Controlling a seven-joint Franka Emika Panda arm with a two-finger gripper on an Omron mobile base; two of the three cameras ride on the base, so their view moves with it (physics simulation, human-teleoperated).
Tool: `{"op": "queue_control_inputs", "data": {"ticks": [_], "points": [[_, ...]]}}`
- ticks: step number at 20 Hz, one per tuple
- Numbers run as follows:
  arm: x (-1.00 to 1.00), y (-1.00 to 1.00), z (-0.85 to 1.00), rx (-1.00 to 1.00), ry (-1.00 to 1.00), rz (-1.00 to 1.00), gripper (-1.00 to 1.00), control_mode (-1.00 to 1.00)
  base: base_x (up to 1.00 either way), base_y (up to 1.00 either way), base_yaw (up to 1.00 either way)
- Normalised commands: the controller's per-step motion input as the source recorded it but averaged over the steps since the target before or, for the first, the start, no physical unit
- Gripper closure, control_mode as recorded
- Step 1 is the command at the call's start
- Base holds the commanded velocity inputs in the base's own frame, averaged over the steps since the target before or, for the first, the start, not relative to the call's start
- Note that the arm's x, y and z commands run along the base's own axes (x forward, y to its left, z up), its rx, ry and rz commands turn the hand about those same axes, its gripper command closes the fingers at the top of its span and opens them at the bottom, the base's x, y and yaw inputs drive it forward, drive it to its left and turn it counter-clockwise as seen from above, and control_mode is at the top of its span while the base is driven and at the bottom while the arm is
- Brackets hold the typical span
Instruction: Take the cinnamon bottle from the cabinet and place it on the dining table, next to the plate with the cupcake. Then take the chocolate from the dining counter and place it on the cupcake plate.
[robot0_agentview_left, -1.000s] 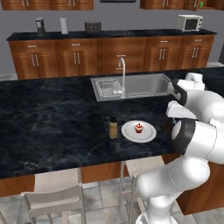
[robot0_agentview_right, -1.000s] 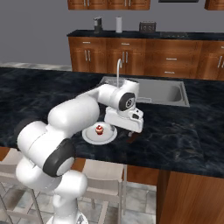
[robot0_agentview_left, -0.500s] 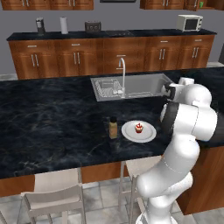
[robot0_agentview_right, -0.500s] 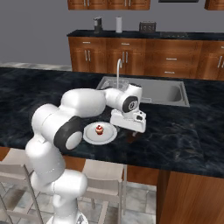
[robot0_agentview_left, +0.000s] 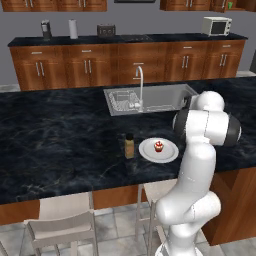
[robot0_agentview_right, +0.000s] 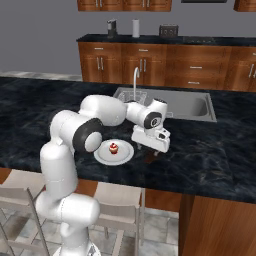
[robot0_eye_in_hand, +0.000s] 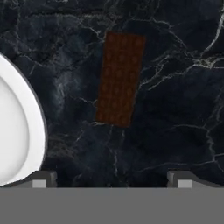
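Both base views look down from behind the arm, sharing the dining table (robot0_agentview_left: 60, 145) mid-frame. The hand view faces straight down, close above the chocolate (robot0_eye_in_hand: 120, 78)

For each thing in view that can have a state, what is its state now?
cinnamon bottle: upright on the dining table, beside the plate.
cupcake: on the plate.
chocolate: flat on the table, off the plate, not held.
gripper: open above the chocolate.

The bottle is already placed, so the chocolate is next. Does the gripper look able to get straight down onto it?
Probably yes. The chocolate lies flat on the bare dining table, apart from the plate, and the open gripper hangs above it with nothing between.
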Motion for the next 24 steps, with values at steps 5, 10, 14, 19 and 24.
{"op": "queue_control_inputs", "data": {"ticks": [5,10,14,19,24], "points": [[0.47,0.0,-0.33,0.0,0.02,-0.19,-1.0,-1.0,0.0,0.0,0.0],[0.36,-0.1,-0.25,-0.01,0.07,-0.08,-1.0,-1.0,0.0,0.0,0.0],[0.23,-0.14,-0.25,-0.04,0.02,-0.02,-1.0,-1.0,0.0,0.0,0.0],[0.12,-0.1,-0.28,-0.01,0.01,0.0,-1.0,-1.0,0.0,0.0,0.0],[0.01,0.01,-0.26,0.0,0.0,0.0,-1.0,-1.0,0.0,0.0,0.0]]}}
